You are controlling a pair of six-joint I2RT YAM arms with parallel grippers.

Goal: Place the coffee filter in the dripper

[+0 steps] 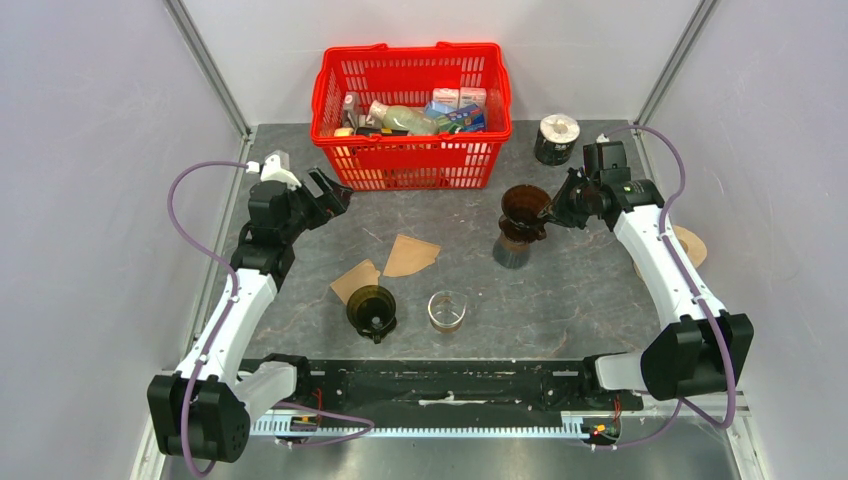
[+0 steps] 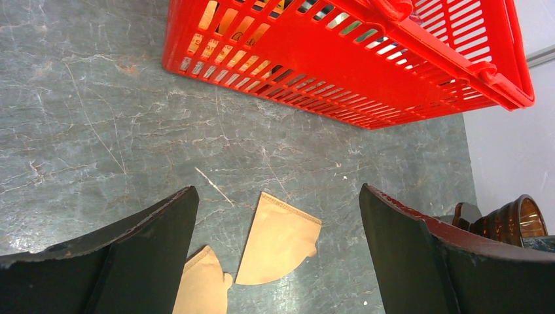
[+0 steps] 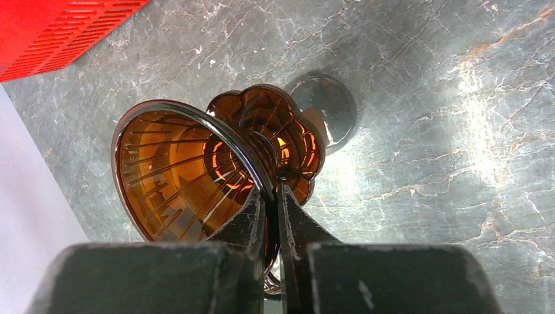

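The grey stone-patterned table (image 1: pixel 590 300) carries a red basket (image 1: pixel 420 165) at the middle of its far edge. The left gripper (image 1: pixel 332 192) hangs just off the basket's near-left corner with its jaws spread wide and nothing between them.

The right gripper (image 1: pixel 560 208) is over the far-right part of the table. Its jaws are pressed almost together, pinching the amber dripper (image 1: pixel 524 210) by its rim. The dripper sits over a grey cup (image 1: pixel 511 252); whether it rests on the cup cannot be told.

The coffee filter (image 1: pixel 410 255) lies flat near the table's centre, well apart from the dripper and to its left. A second filter (image 1: pixel 356 280) is just beside it, toward the near-left.

From the left wrist, the coffee filter shows ahead, below and between the spread fingers. Its narrow end points toward the basket and its curved edge faces the near edge. The left arm is the nearer and the free one, so the pickup likely falls to it: descend onto the paper, then carry it rightward to the dripper's mouth.
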